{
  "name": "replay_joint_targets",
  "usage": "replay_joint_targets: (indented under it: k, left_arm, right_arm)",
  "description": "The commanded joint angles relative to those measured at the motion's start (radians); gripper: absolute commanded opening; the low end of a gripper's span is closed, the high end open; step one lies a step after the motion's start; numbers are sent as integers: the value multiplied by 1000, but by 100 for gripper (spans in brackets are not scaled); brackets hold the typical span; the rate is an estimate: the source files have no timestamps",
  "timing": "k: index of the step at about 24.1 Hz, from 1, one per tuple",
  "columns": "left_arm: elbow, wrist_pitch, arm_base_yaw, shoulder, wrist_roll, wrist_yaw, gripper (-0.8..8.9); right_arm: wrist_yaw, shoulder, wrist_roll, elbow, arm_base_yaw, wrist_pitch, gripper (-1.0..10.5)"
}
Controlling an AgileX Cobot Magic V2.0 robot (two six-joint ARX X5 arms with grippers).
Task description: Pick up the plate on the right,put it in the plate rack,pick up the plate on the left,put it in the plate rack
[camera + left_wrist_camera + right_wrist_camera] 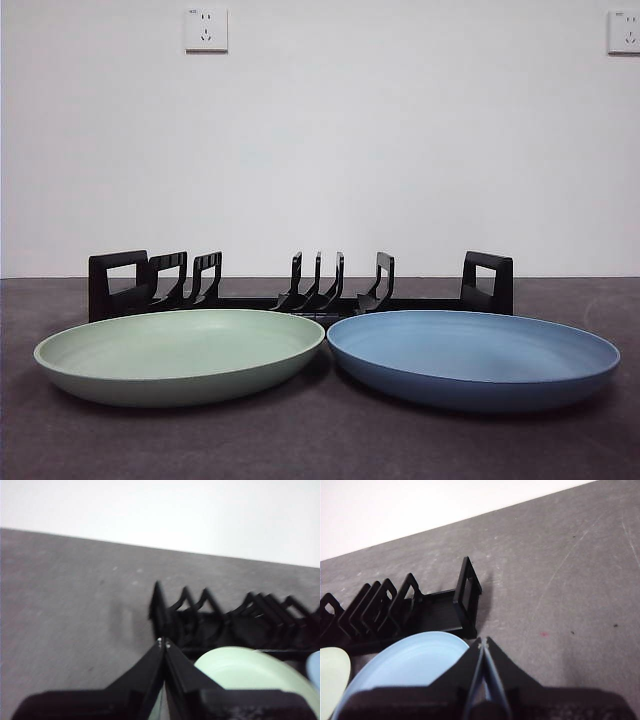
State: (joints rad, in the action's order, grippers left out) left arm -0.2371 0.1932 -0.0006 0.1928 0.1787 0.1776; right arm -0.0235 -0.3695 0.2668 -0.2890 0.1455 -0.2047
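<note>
Two plates lie side by side on the dark table: a pale green plate (180,352) on the left and a blue plate (472,355) on the right. Behind them stands the long black plate rack (300,288), with nothing in its prongs. In the left wrist view my left gripper (163,642) is shut and hovers above the green plate (250,672), near the rack's (225,625) end. My right gripper (482,642) is shut too, held above the blue plate (410,662) beside the rack's (420,607) end handle. Neither arm shows in the front view.
A white wall with two sockets (205,30) stands behind the table. The plates nearly touch at the middle, just in front of the rack.
</note>
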Motion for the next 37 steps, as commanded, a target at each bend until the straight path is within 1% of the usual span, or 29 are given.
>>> replay_joint_targets:
  k: [1,3,5,6,8,10,11,13,16,17,18,19,20,21,22,25,28,29,31,34,36,37]
  left_arm:
    - [-71,5,0,68,25,34,-6]
    - [-132,19,0,141,23,68,-6]
    - [-175,17,0,208,-12,116,-6]
    - [-202,18,0,255,-31,143,-6]
    - [-243,18,0,328,-33,183,-6]
    - [-295,19,0,440,-33,261,-6]
    - [-324,20,0,510,-33,299,-6]
    - [-372,32,0,632,-34,327,-5]
    - [-413,35,0,772,-34,334,-4]
    - [-424,39,-1,808,-40,356,-1]
    - [-433,41,-1,836,-50,381,0]
    - [-438,39,-5,855,-49,395,21]
    - [-438,36,-11,860,-49,396,112]
    - [-438,32,-18,861,-48,390,249]
    - [-438,27,-22,860,-47,386,312]
    - [-443,10,-43,860,-43,400,316]
    - [-484,52,-113,860,-50,392,316]
    - [-508,72,-144,860,-54,373,316]
    - [-563,113,-214,860,-93,319,316]
    - [-643,174,-321,860,-161,203,316]
    - [-683,210,-381,860,-191,125,316]
    - [-692,214,-404,860,-200,103,316]
  right_arm:
    - [-3,-106,11,-85,0,-13,-10]
    - [-5,-201,1,-163,0,-44,-10]
    - [-4,-282,-9,-231,-1,-77,-10]
    - [-4,-334,-25,-275,-1,-95,-10]
    - [-5,-409,-60,-336,-1,-119,-10]
    - [-9,-509,-93,-419,-1,-164,-10]
    - [-39,-569,-110,-466,-2,-197,-10]
    - [-119,-664,-136,-535,-2,-254,-9]
    - [-240,-776,-158,-586,-2,-306,0]
    - [-272,-806,-162,-587,-2,-306,1]
    - [-282,-831,-163,-587,-2,-306,8]
    - [-285,-856,-163,-587,-2,-306,55]
    - [-285,-873,-163,-587,-2,-306,142]
    - [-285,-892,-163,-587,-2,-305,241]
    - [-285,-904,-164,-587,-2,-305,259]
    - [-284,-944,-171,-587,-2,-298,253]
    - [-283,-1009,-180,-587,-2,-295,248]
    - [-283,-1034,-183,-587,-2,-294,248]
    - [-282,-1082,-191,-587,-2,-293,248]
    - [-282,-1148,-191,-587,-2,-283,246]
    - [-282,-1185,-196,-587,-2,-272,175]
    - [-283,-1200,-198,-587,-2,-267,153]
